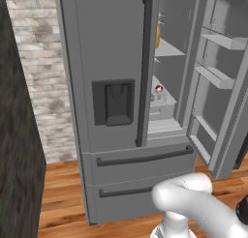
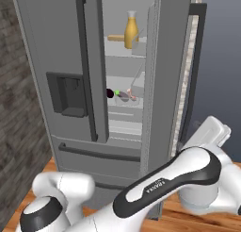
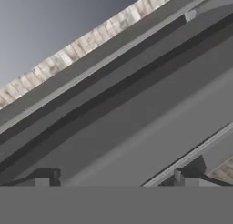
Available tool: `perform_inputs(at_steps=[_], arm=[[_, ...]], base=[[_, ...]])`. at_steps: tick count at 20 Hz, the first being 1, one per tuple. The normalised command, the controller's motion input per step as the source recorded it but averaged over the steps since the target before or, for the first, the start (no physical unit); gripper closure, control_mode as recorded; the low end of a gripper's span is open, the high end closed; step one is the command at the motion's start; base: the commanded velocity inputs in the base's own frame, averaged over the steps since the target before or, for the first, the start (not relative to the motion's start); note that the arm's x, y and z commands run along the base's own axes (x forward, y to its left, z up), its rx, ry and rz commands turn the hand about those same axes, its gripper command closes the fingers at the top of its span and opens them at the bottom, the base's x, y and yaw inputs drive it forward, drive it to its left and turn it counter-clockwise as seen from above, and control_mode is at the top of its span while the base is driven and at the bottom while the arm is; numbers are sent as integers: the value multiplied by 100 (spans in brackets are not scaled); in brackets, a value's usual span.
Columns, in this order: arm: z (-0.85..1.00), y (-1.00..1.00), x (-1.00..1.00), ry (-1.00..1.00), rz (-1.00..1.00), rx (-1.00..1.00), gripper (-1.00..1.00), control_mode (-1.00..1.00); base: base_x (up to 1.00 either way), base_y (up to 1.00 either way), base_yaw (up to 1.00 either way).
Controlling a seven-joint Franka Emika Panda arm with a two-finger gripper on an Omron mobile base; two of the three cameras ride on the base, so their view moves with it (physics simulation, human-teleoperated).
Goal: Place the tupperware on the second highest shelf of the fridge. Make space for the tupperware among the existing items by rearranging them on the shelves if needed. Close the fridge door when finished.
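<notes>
The fridge point(image 1: 111, 48) has its dispenser door shut and the fridge door point(image 1: 223, 87) swung wide open on the right, pale bins on its inner side. In the right base view this door point(image 2: 164, 85) stands edge-on with its dark handle point(image 2: 197, 61) facing outward. A tall orange-yellow bottle point(image 2: 131, 29) and a small yellowish item point(image 2: 116, 37) stand on an upper shelf point(image 1: 167, 49). A pale tub-like shape point(image 1: 162, 99) with small coloured bits sits on a middle shelf; I cannot tell whether it is the tupperware. My gripper point(image 3: 113, 182) is open and empty, close to the door's grey outer face and its handle point(image 3: 113, 89).
Two bottom drawers point(image 1: 140, 169) with dark bar handles sit under the doors. A brick wall point(image 1: 34, 63) and a dark panel point(image 1: 14, 135) lie left of the fridge. The floor point(image 1: 63, 184) is wood. My arm's elbow point(image 2: 188, 169) is in front of the open door.
</notes>
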Motion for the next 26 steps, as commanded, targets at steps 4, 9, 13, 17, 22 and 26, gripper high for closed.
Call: perform_inputs(at_steps=[4,9,13,17,22,26], arm=[[-3,-35,31,0,21,3,-100,-100],[-20,-15,35,-1,19,0,-100,-100],[-34,-12,44,0,18,0,-100,-100],[-31,-25,46,0,14,0,-100,-100],[-28,-39,46,0,9,0,-100,-100],[-34,-13,49,0,7,0,-100,-100]], base=[[0,0,0],[0,0,0],[0,0,0],[0,0,0],[0,0,0],[0,0,0]])
